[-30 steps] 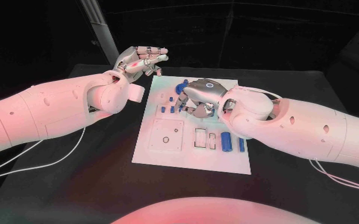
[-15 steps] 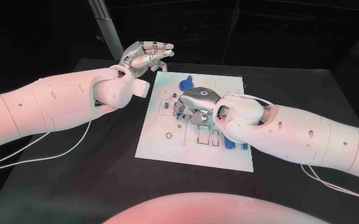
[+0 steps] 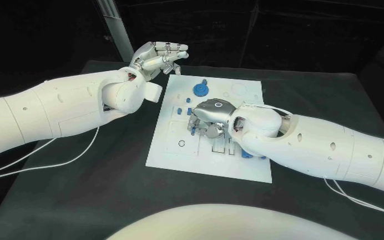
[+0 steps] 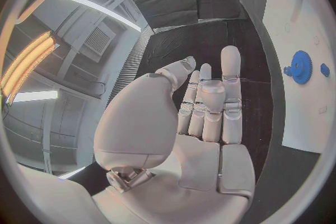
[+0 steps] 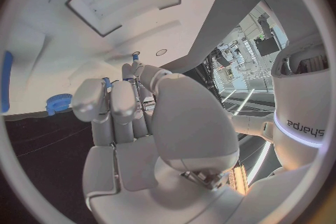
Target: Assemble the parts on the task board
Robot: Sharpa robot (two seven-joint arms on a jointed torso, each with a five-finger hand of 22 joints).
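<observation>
The white task board (image 3: 172, 154) lies in the middle of the black table. My right hand (image 3: 210, 119) is above the board's middle, fingers curled in against the thumb. A sliver of a small blue part (image 5: 106, 82) shows between its fingertips, pinched there. A blue peg (image 5: 135, 55) stands in the board just beyond them. A blue gear (image 3: 200, 90) sits near the board's far edge; the blue gear (image 4: 301, 66) lies well off my left palm. My left hand (image 3: 160, 56) is raised above the board's far left corner, fingers straight, palm empty.
Small blue pegs (image 3: 179, 111) stand left of my right hand. Blue cylinders (image 3: 244, 152) lie by my right forearm, partly hidden. A metal pole (image 3: 112, 18) rises at the back left. Cables (image 3: 48, 165) trail over the table on the left.
The camera has shifted. My right hand has slid a little toward the near side of the board. My left hand stays raised, its fingers unchanged.
</observation>
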